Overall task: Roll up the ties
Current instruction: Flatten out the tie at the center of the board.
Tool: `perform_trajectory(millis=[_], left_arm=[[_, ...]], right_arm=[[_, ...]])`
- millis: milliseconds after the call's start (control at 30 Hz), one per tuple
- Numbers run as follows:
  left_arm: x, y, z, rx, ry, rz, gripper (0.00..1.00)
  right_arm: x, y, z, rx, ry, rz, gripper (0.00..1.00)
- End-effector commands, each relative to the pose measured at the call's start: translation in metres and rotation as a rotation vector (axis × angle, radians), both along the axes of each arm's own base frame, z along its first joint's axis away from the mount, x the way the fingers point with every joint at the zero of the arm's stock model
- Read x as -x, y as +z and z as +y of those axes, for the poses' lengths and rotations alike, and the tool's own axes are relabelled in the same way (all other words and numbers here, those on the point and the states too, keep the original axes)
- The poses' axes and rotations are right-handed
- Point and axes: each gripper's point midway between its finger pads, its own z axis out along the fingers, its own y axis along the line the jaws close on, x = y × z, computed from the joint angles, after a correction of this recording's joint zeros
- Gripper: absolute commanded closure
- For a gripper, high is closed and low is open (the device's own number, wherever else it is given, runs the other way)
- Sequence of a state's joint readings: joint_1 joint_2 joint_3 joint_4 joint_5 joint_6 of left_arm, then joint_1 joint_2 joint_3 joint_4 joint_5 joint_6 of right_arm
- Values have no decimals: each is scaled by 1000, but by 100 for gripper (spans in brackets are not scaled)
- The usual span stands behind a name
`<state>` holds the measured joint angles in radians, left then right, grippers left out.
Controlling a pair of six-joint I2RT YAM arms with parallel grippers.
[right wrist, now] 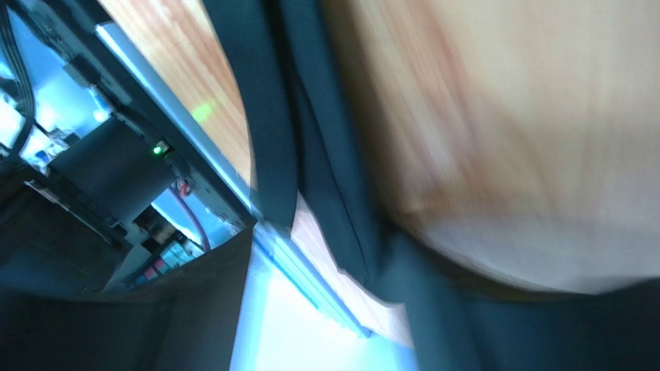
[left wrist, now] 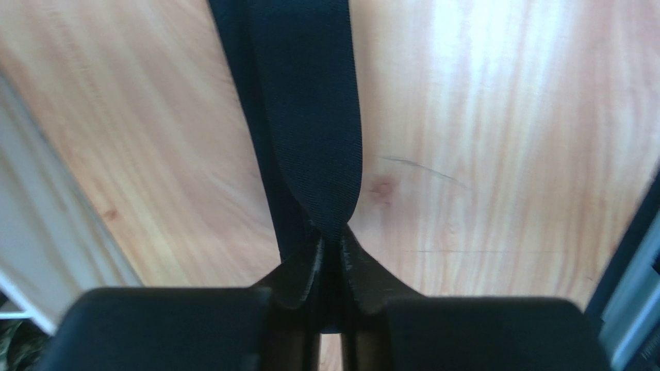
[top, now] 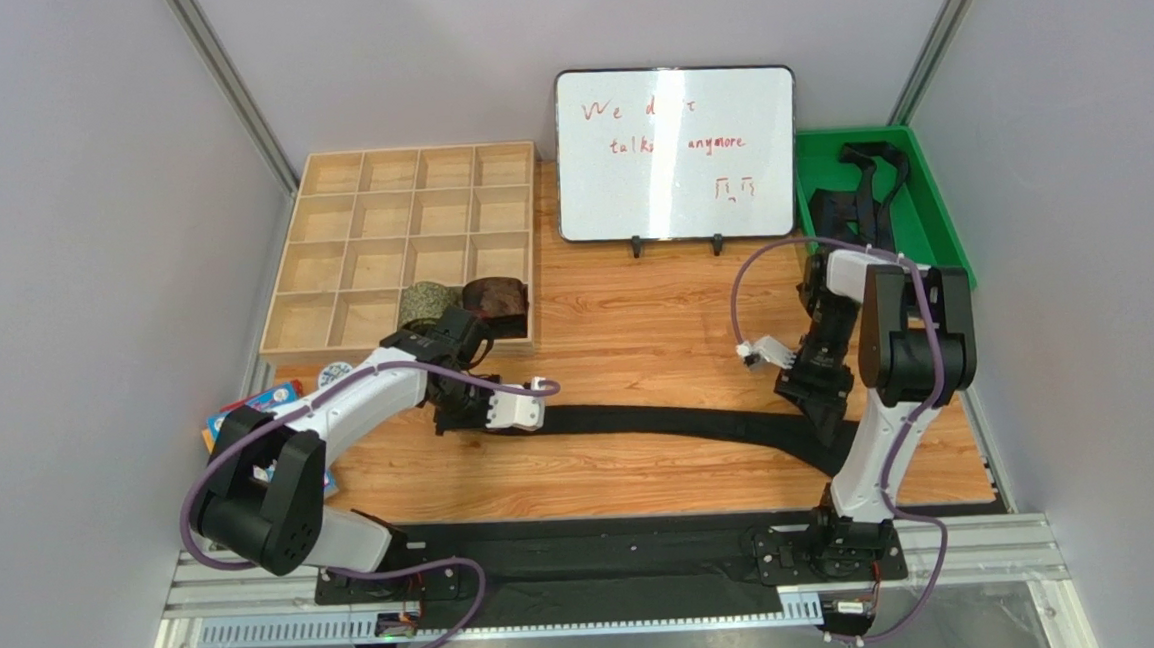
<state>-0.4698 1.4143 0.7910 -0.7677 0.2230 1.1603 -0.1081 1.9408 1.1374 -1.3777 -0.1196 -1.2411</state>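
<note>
On surface [top: 643, 320]: black tie [top: 664, 421] flat, soft, limp. Left hand [left wrist: 331, 243] pinched shut on its end, sensible hold; right hand [top: 817, 388] grip unclear.

Wooden table [top: 643, 320]. Directly on it:
- divided wooden tray [top: 359, 217], upper left
- whiteboard [top: 675, 153] on its stand, upper centre
- green bin [top: 920, 236], upper right
- black tie [top: 664, 417] lying flat across the centre
- blue flat item [top: 231, 422], left edge

Left arm [top: 369, 394] low and outstretched, 2 fingers [left wrist: 298, 278] pinched together; right arm [top: 900, 342] elbow-high, wrist pointed steeply down.
</note>
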Motion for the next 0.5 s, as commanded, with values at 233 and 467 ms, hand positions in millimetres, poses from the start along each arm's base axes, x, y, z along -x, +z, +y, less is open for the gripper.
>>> perform_trajectory(millis=[233, 467], left_arm=[[13, 9, -14, 75, 13, 92, 47], [8, 13, -24, 121, 46, 85, 37]], right_arm=[[-43, 94, 9, -92, -148, -341, 5], [-34, 60, 29, 23, -76, -610, 0]])
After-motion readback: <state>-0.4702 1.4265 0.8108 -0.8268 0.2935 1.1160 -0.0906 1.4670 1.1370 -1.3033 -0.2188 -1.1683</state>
